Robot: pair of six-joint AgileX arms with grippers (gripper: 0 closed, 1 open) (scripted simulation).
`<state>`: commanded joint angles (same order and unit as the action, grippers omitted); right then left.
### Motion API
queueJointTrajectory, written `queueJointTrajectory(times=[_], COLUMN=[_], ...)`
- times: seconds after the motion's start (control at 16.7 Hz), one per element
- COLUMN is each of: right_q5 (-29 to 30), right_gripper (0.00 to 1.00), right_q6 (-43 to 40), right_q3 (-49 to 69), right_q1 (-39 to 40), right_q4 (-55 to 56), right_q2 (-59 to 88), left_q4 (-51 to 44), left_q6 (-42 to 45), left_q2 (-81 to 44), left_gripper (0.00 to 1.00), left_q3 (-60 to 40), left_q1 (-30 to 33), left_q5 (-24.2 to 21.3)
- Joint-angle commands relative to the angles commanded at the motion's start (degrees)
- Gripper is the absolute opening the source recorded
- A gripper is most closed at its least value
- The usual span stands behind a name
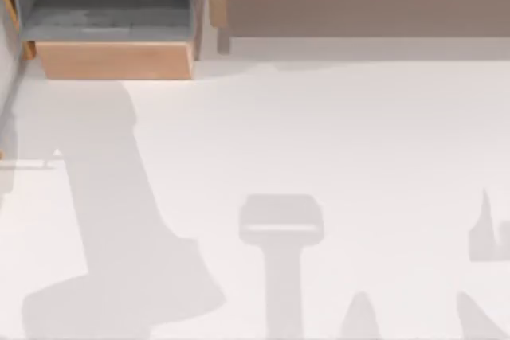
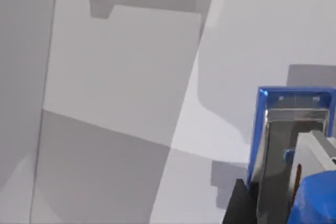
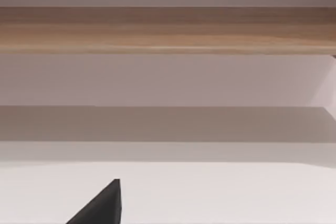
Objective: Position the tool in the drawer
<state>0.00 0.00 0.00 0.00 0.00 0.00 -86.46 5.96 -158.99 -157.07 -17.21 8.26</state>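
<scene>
Stapler aloft in my left gripper.
Fingers clamp it; open drawer lies upper left, top view.

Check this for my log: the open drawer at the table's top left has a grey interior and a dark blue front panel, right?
Not quite. The drawer is open at the table's top left with a grey interior, but its front panel is light tan wood, not dark blue, as the top view shows.

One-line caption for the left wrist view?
Blue stapler, grey metal underside showing, seen close against the pale table.
</scene>
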Motion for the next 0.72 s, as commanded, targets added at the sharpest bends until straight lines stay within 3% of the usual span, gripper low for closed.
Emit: queueJointTrajectory(times=[0.48, 0.72], right_q5=[0.0, 0.0], right_gripper=[1.00, 1.00], right_q6=[0.0, 0.0], right_q3=[0.0, 0.0], right_q1=[0.0, 0.0], right_q4=[0.0, 0.0], right_q2=[0.0, 0.0], left_q4=[-5.4, -5.6], left_q6=[13.7, 14.1], left_q2=[-4.2, -4.3], left_gripper=[0.00, 0.00], left_q3=[-8.8, -9.0], left_q1=[-1.3, -1.3], left_q5=[-9.1, -9.5])
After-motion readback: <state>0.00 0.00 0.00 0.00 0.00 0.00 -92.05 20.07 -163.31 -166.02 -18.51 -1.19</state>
